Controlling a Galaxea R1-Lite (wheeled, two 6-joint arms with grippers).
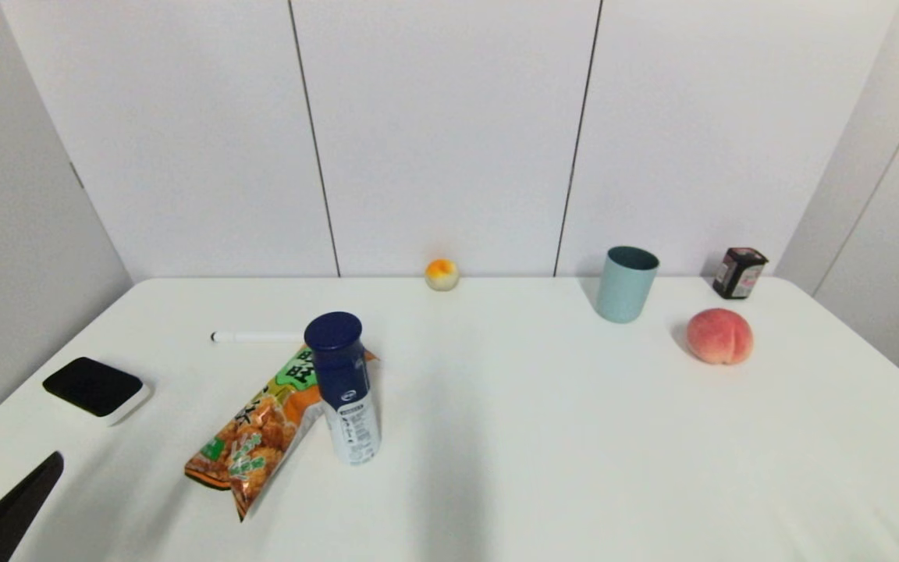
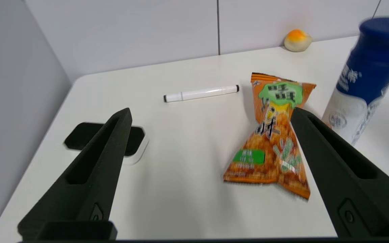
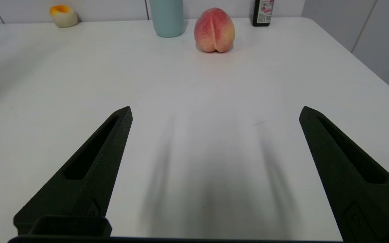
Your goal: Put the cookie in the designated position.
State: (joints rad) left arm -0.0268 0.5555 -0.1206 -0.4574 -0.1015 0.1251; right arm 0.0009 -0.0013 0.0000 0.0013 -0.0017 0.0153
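The cookie (image 1: 262,425) is a flat orange foil bag with a green badge, lying on the white table at the front left. Its far end lies beside a blue-and-white bottle (image 1: 344,386) standing upright. In the left wrist view the cookie (image 2: 275,135) lies just ahead of my left gripper (image 2: 211,111), toward one fingertip, and the gripper is open and holds nothing. One left finger (image 1: 20,499) shows at the head view's bottom-left corner. My right gripper (image 3: 215,108) hovers open over bare table on the right side, out of the head view.
A white marker (image 1: 254,337) lies behind the cookie, and a black pad on a white base (image 1: 94,386) sits at the left edge. At the back stand a small orange-white ball (image 1: 442,275), a teal cup (image 1: 626,285), a peach (image 1: 719,336) and a dark jar (image 1: 739,273).
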